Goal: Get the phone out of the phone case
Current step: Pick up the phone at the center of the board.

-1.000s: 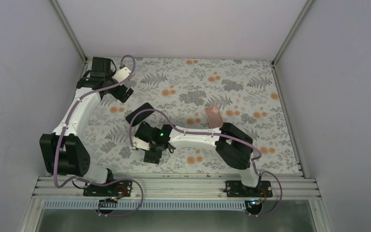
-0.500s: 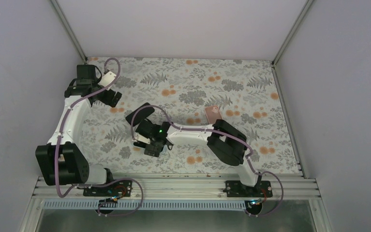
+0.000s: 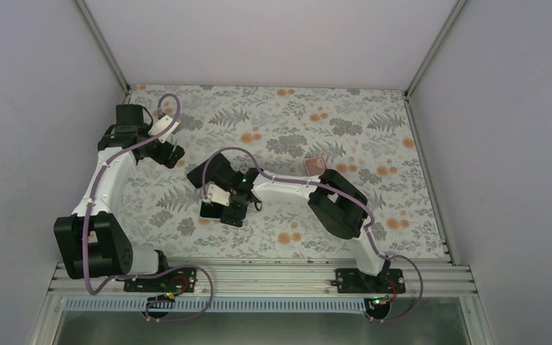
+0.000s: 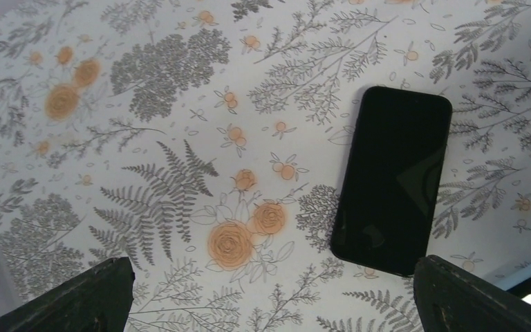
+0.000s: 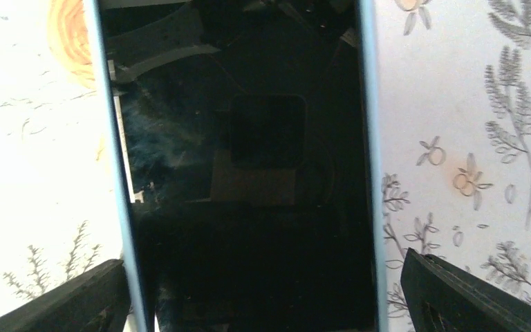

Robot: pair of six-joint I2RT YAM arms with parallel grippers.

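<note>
- Phone (image 4: 394, 180): a dark slab lying flat, screen up, on the floral surface (image 3: 374, 122), left of centre. Its long edges show pale blue in the right wrist view. Whether that is a case or the bare body cannot be told.
- Hazard: the edges look smooth and the slab lies flush, so a squeeze across its width could make it skate or pop free. If a case is on, the same squeeze would clamp case and phone together and part nothing. Pressing down risks marking the glass.
- Right claw (image 5: 263, 259): nearest the bases, poised low over the phone. The fingers are spread wide, one outside each long edge, and hold nothing. Contact with the edges cannot be judged.
- Pink slab (image 3: 316, 164): farther back, well apart to the right, half hidden by the right arm — possibly the emptied case.
- Left claw (image 4: 271, 263): farthest back, at the left, with its fingers wide apart and empty. It hangs above the surface, the phone ahead to its right.
</note>
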